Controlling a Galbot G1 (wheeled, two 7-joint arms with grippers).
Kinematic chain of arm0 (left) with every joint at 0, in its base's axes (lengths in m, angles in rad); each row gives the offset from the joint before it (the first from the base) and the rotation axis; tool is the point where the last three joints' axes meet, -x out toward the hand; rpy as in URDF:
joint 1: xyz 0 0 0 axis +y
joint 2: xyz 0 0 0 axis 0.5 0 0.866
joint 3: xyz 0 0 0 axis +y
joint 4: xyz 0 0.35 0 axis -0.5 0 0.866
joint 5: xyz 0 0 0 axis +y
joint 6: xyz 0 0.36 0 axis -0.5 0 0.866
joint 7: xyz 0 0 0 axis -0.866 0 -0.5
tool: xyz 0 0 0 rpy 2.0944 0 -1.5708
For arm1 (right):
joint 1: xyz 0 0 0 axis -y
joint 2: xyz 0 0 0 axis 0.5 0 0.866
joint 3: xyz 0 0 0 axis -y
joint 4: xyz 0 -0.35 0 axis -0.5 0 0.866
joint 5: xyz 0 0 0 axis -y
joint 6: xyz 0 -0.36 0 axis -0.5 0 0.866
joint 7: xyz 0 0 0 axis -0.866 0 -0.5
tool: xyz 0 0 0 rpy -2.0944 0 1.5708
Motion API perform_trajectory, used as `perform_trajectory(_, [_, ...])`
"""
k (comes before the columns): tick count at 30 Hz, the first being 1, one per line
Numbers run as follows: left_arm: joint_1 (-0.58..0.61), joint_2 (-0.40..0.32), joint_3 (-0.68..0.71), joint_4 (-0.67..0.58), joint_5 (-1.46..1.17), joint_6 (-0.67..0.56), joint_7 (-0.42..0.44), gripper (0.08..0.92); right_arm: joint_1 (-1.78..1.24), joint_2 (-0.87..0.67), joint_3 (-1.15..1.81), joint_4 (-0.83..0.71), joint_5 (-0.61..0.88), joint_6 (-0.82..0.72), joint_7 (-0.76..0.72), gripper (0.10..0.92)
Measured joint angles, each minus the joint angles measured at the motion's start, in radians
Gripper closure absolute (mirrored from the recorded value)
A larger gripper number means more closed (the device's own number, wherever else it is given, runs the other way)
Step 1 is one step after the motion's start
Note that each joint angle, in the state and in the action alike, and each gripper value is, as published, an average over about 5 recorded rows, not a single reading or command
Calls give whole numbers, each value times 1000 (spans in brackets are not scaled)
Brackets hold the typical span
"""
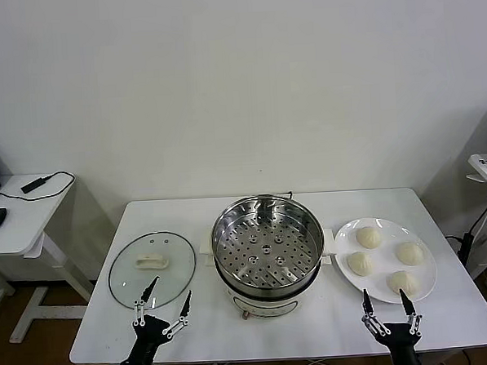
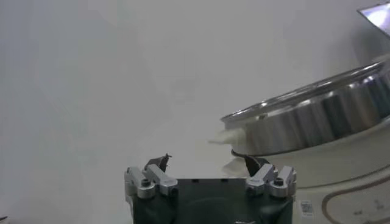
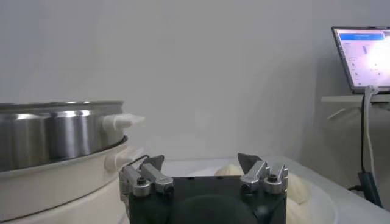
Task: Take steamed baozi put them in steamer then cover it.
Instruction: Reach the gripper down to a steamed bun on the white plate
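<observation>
Here my left gripper and right gripper wait wide open at the table's front edge, holding nothing.

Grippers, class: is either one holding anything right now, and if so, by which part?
Nothing is held. The left gripper hangs open near the lid, and the right gripper hangs open near the plate of buns.

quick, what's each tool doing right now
Left tool: open, empty, near the cover.
Right tool: open, empty, near the plate.
</observation>
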Motion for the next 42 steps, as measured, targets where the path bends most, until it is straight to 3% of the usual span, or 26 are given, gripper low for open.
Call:
perform_trajectory(13, [6,-4,-4,-34,-3,5,-13,177,178,-94,8,-19,69,-126,61,203])
perform_trajectory(25, [15,-13,-14,-59,-10,8,-20,177,621,-284,-174,-216,232,-315,60,203])
perform_trajectory(32, [12,-12,-20,-66,-21,9,-21,177,901,-415,-387,-384,319,-405,-83,203])
perform_trajectory(42, [8,-12,-23,-76,-30,14,-25,177,1290,-552,-767,-595,311,-472,-498,203])
